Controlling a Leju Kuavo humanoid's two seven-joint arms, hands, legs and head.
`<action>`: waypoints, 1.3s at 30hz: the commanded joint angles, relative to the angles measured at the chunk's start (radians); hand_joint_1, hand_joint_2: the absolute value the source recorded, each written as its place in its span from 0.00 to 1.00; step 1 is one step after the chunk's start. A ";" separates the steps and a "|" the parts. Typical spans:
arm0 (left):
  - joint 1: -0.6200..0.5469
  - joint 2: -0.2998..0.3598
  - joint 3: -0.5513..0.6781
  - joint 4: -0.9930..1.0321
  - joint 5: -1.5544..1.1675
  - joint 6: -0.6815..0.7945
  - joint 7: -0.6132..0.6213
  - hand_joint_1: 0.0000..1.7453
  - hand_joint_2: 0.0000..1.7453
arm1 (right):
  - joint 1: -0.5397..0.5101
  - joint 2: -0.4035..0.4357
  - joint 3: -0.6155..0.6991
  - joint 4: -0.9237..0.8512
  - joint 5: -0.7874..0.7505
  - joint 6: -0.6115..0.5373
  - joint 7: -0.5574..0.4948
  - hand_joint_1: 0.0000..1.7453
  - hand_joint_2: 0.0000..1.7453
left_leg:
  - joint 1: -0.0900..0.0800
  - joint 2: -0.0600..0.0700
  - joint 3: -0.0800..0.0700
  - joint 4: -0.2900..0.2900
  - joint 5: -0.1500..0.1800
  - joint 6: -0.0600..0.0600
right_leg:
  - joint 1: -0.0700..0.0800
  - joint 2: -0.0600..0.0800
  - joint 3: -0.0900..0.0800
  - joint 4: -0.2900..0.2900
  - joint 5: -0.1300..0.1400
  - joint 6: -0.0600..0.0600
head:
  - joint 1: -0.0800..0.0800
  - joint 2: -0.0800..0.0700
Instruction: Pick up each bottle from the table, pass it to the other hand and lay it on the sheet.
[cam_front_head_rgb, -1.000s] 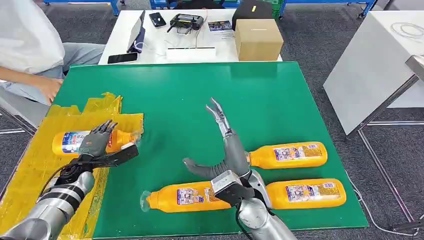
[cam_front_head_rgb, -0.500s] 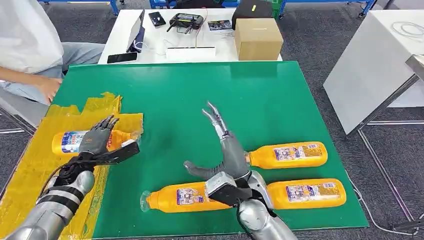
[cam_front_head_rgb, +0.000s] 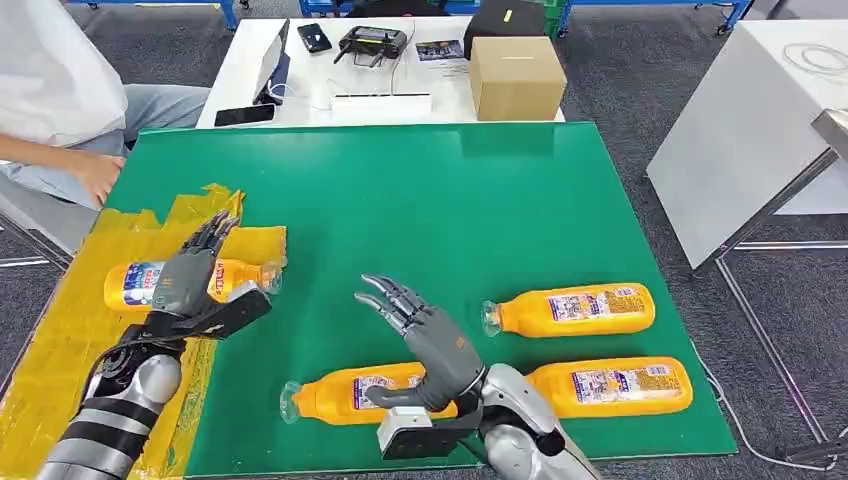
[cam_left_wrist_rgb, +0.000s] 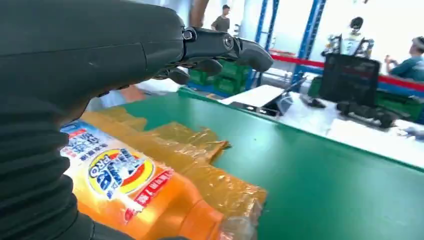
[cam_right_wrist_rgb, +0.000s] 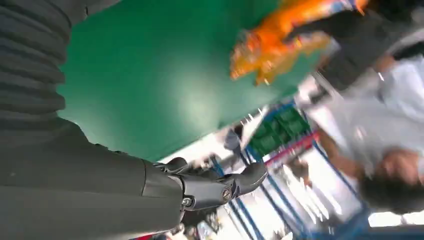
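The risk I see is rolling — the nearest bottle (cam_front_head_rgb: 365, 393) lies on its side near the table's (cam_front_head_rgb: 450, 190) front edge, and a careless push from my fingers could send it off before I close on it. My right hand (cam_front_head_rgb: 425, 340) hovers well above its middle, fingers spread, holding nothing. Two more bottles lie toward the right edge, one (cam_front_head_rgb: 570, 310) behind the other (cam_front_head_rgb: 610, 387). My left hand (cam_front_head_rgb: 185, 280) is open too, fingers extended above the delivered bottle (cam_front_head_rgb: 140, 283) resting on the yellow sheet (cam_front_head_rgb: 60, 330) at the left edge — a stray brush there could nudge it off the sheet.
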 joint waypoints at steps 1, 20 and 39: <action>0.037 -0.059 0.061 -0.084 0.222 -0.092 -0.123 0.00 1.00 | -0.102 -0.090 0.156 0.205 0.039 0.064 0.019 0.00 1.00 | 0.000 0.001 0.003 -0.001 -0.001 0.000 | 0.000 0.001 0.003 -0.002 0.000 0.000 | 0.000 0.000; 0.104 -0.144 0.103 -0.211 0.397 0.001 -0.168 0.00 1.00 | -0.174 -0.114 0.284 0.343 0.125 0.075 0.199 0.00 1.00 | 0.001 0.001 0.003 -0.001 -0.001 0.000 | 0.001 0.002 0.003 -0.002 0.000 -0.001 | 0.000 0.000; 0.161 -0.166 0.130 -0.239 0.347 0.025 -0.155 0.00 1.00 | -0.206 -0.126 0.267 0.255 0.440 -0.011 0.391 0.00 1.00 | 0.000 0.000 0.001 0.000 -0.001 0.000 | 0.000 0.001 0.002 -0.001 -0.001 -0.001 | 0.000 0.000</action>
